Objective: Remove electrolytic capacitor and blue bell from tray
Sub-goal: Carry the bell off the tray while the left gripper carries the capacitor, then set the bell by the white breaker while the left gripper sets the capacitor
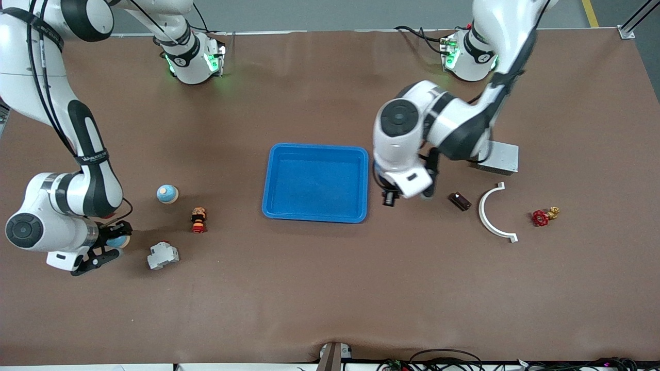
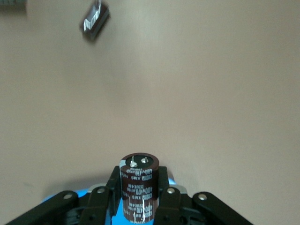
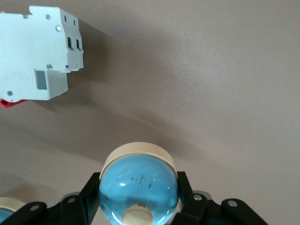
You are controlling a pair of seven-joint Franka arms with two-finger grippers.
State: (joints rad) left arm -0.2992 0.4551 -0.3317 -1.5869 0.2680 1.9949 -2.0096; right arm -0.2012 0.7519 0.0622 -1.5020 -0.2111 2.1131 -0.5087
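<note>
Left wrist view has the electrolytic capacitor [image 2: 138,186] pinched upright between the left gripper [image 2: 138,199] fingers, brown sleeve, two terminals on top, with a sliver of blue tray showing underneath. From the front, that gripper [image 1: 390,198] hangs just past the tray [image 1: 315,182] rim, toward the left arm's end of the table, so the cap looks like it's out of the tray but not set down yet.

The blue bell [image 3: 138,188] is clamped in the right gripper [image 3: 138,206], dome toward the camera, cream rim past it. The front shot puts that gripper [image 1: 105,247] low over the table at the right arm's end, near a white circuit breaker [image 1: 163,255]. A second blue bell [image 1: 167,194] sits on the table too.

So I'd say we're at the drop-off stage for both. Next move is lowering each onto bare table and letting go; the small dark block [image 1: 459,201] nearby needs avoiding.
</note>
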